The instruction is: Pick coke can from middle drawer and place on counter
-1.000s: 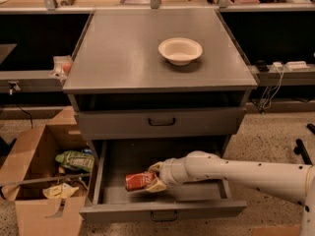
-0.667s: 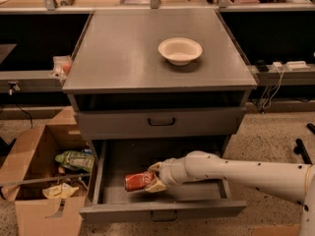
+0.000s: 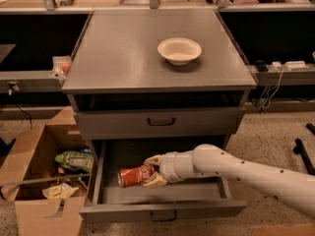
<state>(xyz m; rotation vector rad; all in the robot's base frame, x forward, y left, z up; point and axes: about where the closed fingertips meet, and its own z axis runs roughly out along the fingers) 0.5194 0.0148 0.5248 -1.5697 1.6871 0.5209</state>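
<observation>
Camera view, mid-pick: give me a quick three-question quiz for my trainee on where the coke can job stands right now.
1. True or false: the coke can stands on the counter beside the white bowl.
2. Where is the gripper? A) inside the open middle drawer, at one end of the can; B) above the bowl; C) at the counter's edge.
3. Fill in: the can lies on its ____ on the drawer floor.

Key: 1 false, it is in the middle drawer; 2 A; 3 side.
</observation>
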